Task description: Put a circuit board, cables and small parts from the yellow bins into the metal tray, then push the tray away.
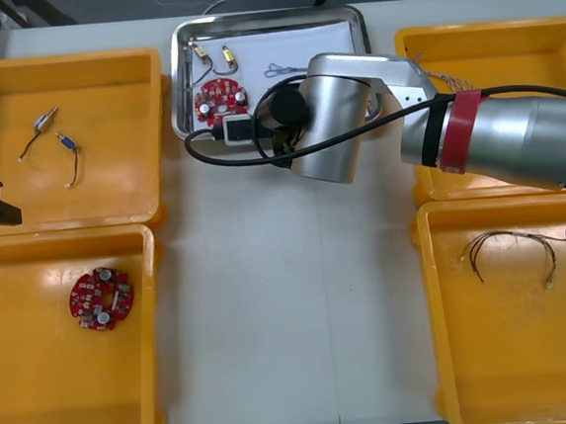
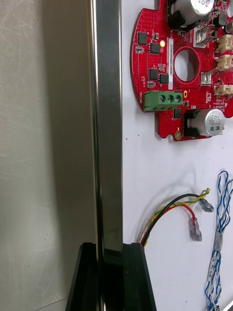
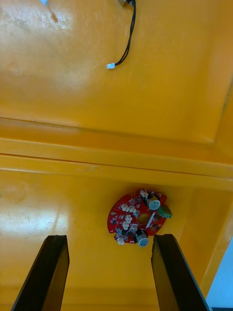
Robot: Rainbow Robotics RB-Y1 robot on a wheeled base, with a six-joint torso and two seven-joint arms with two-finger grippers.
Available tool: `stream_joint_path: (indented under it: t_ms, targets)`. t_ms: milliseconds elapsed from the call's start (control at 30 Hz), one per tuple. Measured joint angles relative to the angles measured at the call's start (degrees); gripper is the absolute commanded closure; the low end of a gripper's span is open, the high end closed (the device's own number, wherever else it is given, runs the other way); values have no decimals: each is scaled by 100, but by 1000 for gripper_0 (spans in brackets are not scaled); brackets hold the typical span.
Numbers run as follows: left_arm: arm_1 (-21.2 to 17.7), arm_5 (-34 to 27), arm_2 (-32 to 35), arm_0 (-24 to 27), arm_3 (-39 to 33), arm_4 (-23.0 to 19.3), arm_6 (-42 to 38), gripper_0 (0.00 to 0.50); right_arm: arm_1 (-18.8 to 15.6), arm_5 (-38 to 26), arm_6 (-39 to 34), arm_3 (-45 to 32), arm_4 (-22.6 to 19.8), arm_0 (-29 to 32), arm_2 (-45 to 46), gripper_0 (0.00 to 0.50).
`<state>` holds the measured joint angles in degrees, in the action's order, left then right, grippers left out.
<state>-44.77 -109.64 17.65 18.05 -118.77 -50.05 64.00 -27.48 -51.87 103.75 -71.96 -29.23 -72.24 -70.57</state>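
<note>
The right gripper (image 2: 110, 250) is at the tray's (image 2: 108, 121) near rim, fingers closed to the rim's width with the metal edge between them, probably pinching it, though how firmly is hard to judge. In the tray lie a board (image 2: 155, 48), a red-yellow cable (image 2: 170, 206), a blue-white cable (image 2: 221, 214) and small parts (image 1: 200, 52), and the push looks done, with the tray at the table's far edge; open and let go of the rim so the tray neither swivels nor lifts. The left gripper (image 3: 109, 238), wide open and empty, hangs well left of the tray.
</note>
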Motion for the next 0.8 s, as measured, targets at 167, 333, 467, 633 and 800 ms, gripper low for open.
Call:
stream_joint_path:
  t_ms: [167,333,467,633,800]
  targets:
    - [0,0,0,0,0,0,0,0,0,0,1,8,0,0,0,366]
    - [0,0,0,0,0,0,0,0,0,0,17,9,0,-1,0,228]
    - [0,0,0,-2,0,0,0,0,0,0,25,9,0,-3,0,72]
    - [0,0,0,-3,0,0,0,0,0,0,194,9,-82,-4,0,0]
    - [0,0,0,-4,0,0,0,0,-3,-60,367,-12,-294,-7,0,0]
